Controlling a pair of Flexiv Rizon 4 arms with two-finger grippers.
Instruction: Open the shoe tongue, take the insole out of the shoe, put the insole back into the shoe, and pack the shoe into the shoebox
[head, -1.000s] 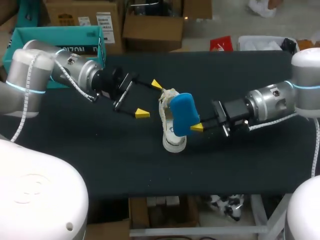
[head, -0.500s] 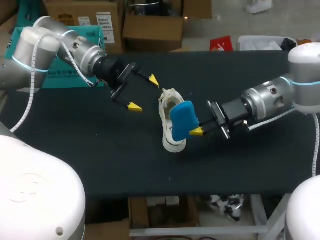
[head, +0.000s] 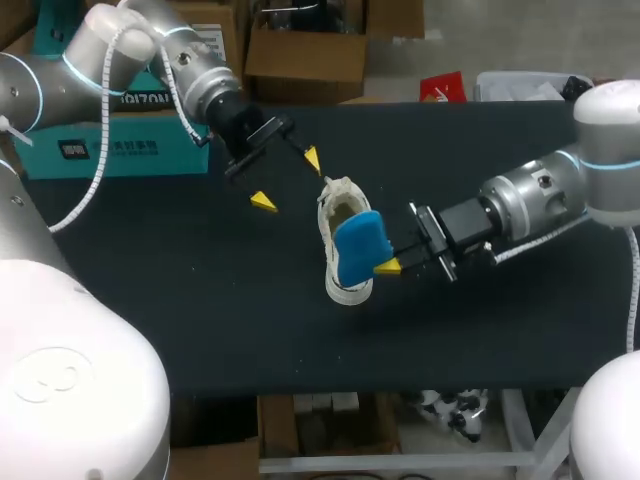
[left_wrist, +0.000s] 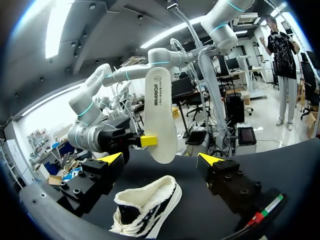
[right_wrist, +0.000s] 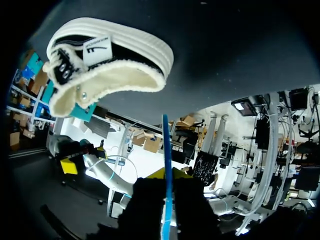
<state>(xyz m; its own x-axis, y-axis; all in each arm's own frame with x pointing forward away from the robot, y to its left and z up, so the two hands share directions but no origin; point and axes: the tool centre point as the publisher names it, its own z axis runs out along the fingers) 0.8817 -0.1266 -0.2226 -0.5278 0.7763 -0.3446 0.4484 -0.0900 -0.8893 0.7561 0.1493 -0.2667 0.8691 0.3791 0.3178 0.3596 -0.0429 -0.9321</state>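
Where the dark surface (head: 200, 300) reaches its far left corner, the teal shoebox (head: 120, 110) stands, well apart from the shoe. The left pincer (head: 288, 180) hangs near the shoe's far end, fingers spread wide, grasping nothing. The fleece-lined shoe (head: 345, 290) lies near the middle, well clear of every edge. Over it the blue insole (head: 360, 245) tilts, its edge clenched in the right pincer (head: 386, 263).

a robot lab, by the look. a left arm (head: 190, 75) and right arm (head: 530, 195) work at a black table (head: 200, 300).
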